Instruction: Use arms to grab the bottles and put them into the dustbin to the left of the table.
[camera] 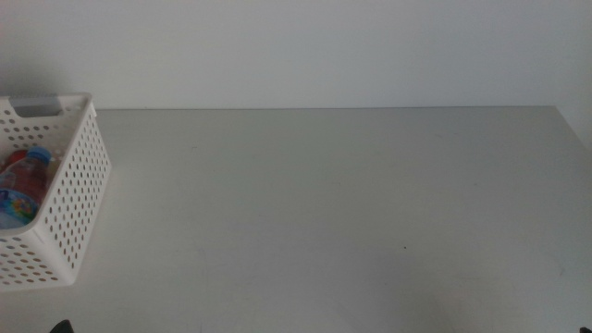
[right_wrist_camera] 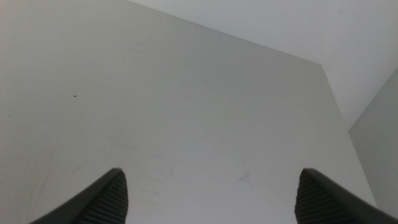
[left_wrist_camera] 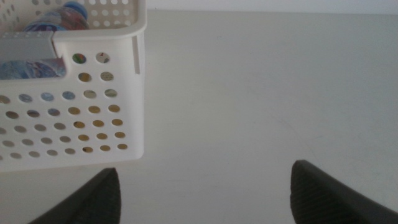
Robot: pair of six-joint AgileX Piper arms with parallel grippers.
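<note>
The white perforated dustbin [camera: 65, 194] stands at the table's left edge. Inside it lies the clear water bottle with a blue cap [camera: 28, 180], with something red beside it; yellow shows through the holes in the left wrist view. The dustbin [left_wrist_camera: 93, 118] and the bottle's blue cap [left_wrist_camera: 73, 11] also show in the left wrist view. My left gripper [left_wrist_camera: 202, 193] is open and empty, low over the table just in front of the dustbin. Only a dark tip of it [camera: 61, 326] shows in the middle view. My right gripper [right_wrist_camera: 211, 196] is open and empty over bare table.
The light-grey table [camera: 351, 203] runs to a white wall at the back. Its right edge [camera: 573, 139] shows in the middle view, and its far right corner [right_wrist_camera: 323, 65] in the right wrist view.
</note>
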